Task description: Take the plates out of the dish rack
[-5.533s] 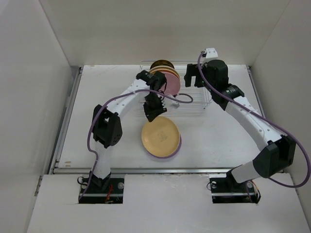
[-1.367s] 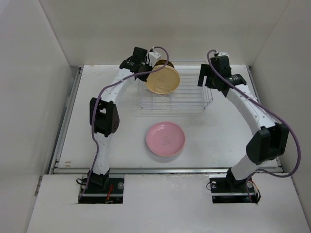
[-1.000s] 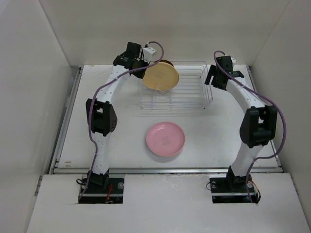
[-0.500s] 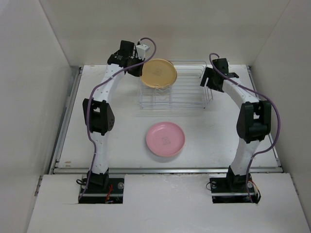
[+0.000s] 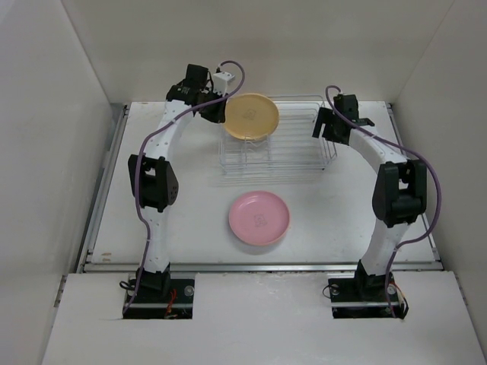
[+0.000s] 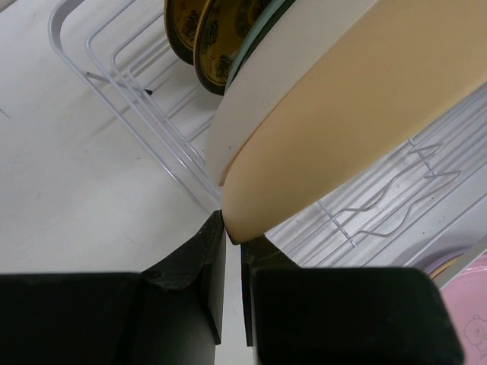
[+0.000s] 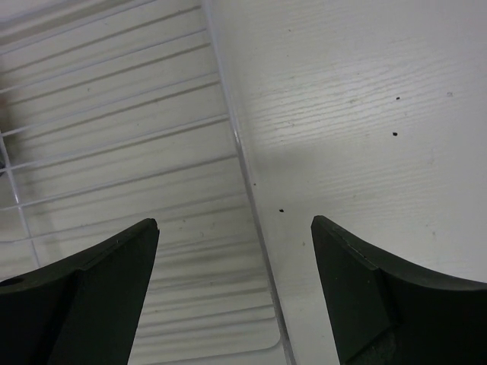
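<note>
My left gripper (image 5: 219,109) is shut on the rim of a yellow-orange plate (image 5: 251,115) and holds it tilted above the left end of the wire dish rack (image 5: 293,156). In the left wrist view the jaws (image 6: 233,234) pinch the plate's edge (image 6: 335,129). Behind it a cream plate (image 6: 251,99) and dark brown-and-yellow patterned plates (image 6: 199,30) stand in the rack (image 6: 152,114). A pink plate (image 5: 259,217) lies on the table in front of the rack. My right gripper (image 5: 326,128) is open and empty over the rack's right rim (image 7: 237,152).
White walls close in the table on the left, back and right. The right half of the rack (image 5: 300,137) holds nothing that shows. The pink plate's edge also shows in the left wrist view (image 6: 466,334).
My left gripper has lifted the yellow-orange plate up from in front of the rack and tipped it steeper. The right gripper has moved well down at the rack's right end.
</note>
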Robot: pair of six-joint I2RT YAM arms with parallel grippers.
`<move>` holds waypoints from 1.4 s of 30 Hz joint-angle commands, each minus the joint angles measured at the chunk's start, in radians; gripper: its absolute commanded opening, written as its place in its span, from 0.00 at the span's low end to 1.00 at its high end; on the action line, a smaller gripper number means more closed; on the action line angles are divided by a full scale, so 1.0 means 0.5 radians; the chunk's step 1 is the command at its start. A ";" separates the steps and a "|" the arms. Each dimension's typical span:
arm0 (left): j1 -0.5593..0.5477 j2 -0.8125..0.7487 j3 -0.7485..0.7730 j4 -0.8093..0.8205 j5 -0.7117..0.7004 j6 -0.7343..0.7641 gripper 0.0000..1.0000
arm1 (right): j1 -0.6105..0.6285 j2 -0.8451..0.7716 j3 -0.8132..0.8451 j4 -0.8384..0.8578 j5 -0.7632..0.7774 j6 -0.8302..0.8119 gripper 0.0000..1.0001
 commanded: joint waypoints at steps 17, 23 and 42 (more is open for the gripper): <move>-0.080 -0.269 -0.092 0.206 -0.086 -0.041 0.00 | 0.220 -0.386 -0.111 0.449 -0.582 -0.572 0.81; -0.130 -0.269 -0.070 0.145 -0.188 0.045 0.00 | 0.401 -0.301 0.104 0.412 -0.745 -0.754 0.81; -0.130 -0.269 -0.110 0.126 -0.151 0.063 0.00 | 0.542 0.148 0.696 0.326 -0.518 -0.754 0.00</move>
